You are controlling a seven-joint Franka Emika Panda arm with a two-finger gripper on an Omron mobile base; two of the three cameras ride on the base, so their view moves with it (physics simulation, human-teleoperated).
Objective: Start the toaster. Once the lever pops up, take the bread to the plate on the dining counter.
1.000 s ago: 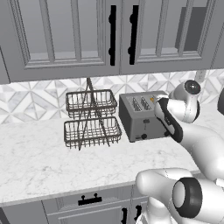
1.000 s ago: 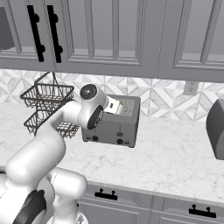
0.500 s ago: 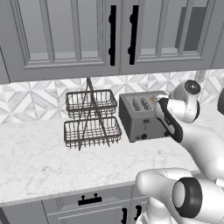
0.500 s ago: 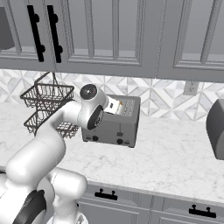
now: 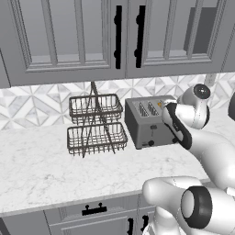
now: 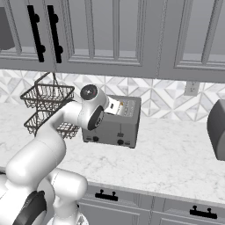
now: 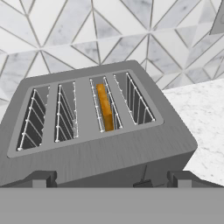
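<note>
Toaster (image 5: 149,124): grey metal, slotted top, black knobs low on the front face; stands on the marble table (image 5: 50,170) against the tiled backsplash (image 6: 162,94), just right of a two-tier wire basket rack (image 5: 95,125). Bread (image 7: 105,107): orange-brown slice, upright, sunk in a right-hand slot. Gripper (image 7: 111,180): above the toaster's front edge, fingers (image 7: 40,178) spread wide, holding nothing.
</note>
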